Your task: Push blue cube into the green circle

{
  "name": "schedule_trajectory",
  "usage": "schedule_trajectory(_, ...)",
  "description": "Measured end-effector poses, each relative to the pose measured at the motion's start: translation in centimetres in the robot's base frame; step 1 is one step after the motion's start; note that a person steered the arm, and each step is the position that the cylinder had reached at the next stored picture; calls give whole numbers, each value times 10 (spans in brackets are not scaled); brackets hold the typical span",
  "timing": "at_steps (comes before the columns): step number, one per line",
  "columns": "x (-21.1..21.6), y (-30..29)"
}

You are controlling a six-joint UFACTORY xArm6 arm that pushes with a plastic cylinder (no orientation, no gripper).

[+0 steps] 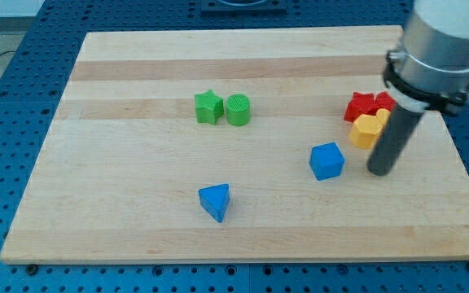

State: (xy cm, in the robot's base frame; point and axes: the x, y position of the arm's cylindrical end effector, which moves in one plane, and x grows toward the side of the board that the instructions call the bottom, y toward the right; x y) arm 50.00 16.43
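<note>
The blue cube lies on the wooden board, right of centre. The green circle, a short green cylinder, stands at the upper middle, touching a green star on its left. My tip rests on the board just to the right of the blue cube, a small gap apart, and just below a yellow block. The rod and arm rise from it toward the view's top right.
A blue triangle lies at the lower middle. A red star and another red block sit by the yellow block near the right edge, partly hidden by the arm.
</note>
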Motion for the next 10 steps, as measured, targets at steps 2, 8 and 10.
schedule_trajectory(2,-1,-123)
schedule_trajectory(8,6,-182)
schedule_trajectory(10,-25,-187)
